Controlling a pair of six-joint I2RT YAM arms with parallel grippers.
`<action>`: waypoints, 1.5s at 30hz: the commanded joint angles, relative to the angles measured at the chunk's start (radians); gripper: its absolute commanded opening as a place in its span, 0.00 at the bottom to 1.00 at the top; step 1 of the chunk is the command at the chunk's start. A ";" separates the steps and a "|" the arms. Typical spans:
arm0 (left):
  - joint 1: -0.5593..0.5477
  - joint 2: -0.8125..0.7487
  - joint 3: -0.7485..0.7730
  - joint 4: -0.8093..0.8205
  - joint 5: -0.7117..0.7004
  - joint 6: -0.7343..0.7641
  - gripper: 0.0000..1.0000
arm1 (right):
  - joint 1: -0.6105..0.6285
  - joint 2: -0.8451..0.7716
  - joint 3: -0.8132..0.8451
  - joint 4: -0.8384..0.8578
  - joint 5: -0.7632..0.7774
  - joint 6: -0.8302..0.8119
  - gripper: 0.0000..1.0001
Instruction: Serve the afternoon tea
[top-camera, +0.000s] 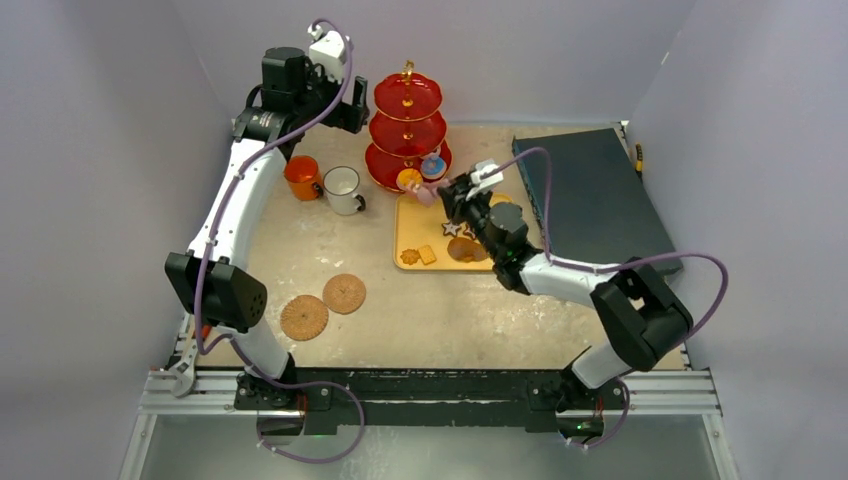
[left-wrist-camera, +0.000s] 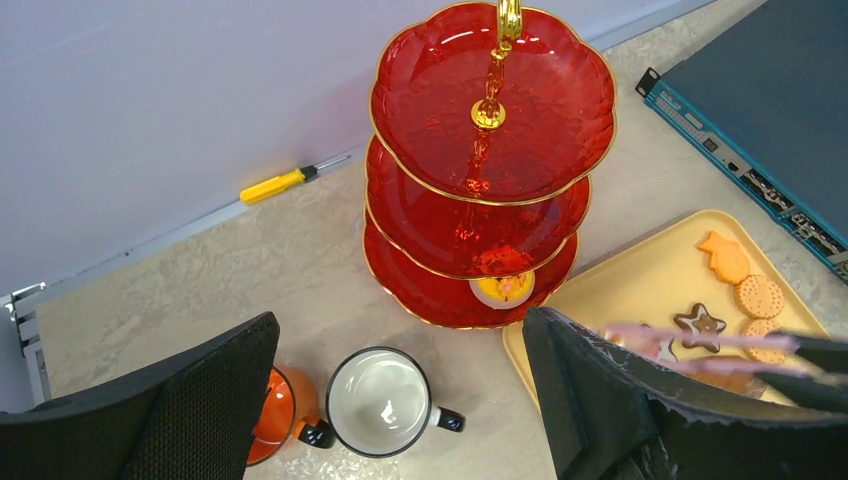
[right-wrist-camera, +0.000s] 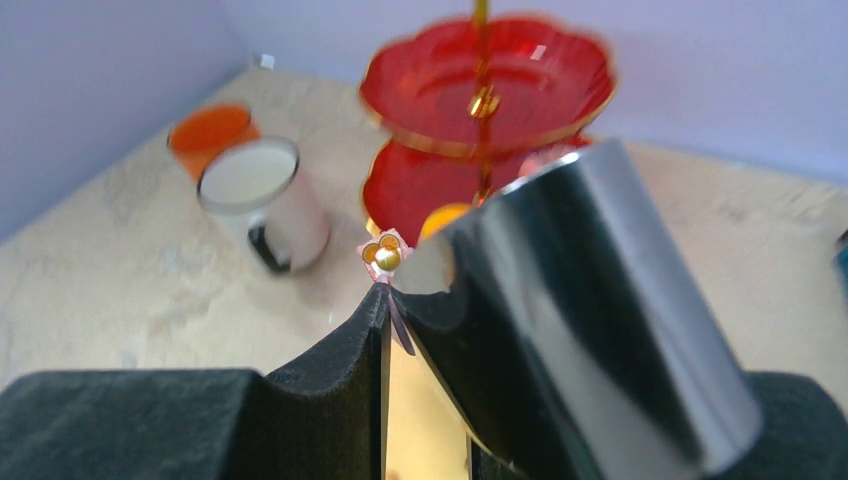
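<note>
While the right gripper (top-camera: 450, 192) is clamped on the metal tongs (right-wrist-camera: 580, 300), tips over the yellow tray (top-camera: 410, 235) corner just beside the red stand (left-wrist-camera: 440, 90), I'd squeeze gently so nothing crumbles. Can't tell what the tips hold. Most biscuits (left-wrist-camera: 697, 325) sit on the tray, one yellow pastry (left-wrist-camera: 503, 288) on the bottom tier. Left gripper (left-wrist-camera: 400, 325) hangs wide open, empty, above the white mug (left-wrist-camera: 380, 400).

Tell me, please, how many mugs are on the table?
2: the orange mug left of the red stand, and the white mug between them. Others may be hidden.
</note>
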 joint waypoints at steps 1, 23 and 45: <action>0.008 -0.027 0.010 0.015 0.032 0.019 0.92 | -0.082 -0.071 0.119 0.013 0.009 -0.007 0.17; 0.008 -0.041 -0.001 -0.006 0.072 0.060 0.90 | -0.207 0.288 0.571 -0.036 0.000 -0.023 0.18; 0.007 -0.002 0.016 0.003 0.106 0.045 0.90 | -0.208 0.284 0.577 -0.041 0.029 -0.061 0.68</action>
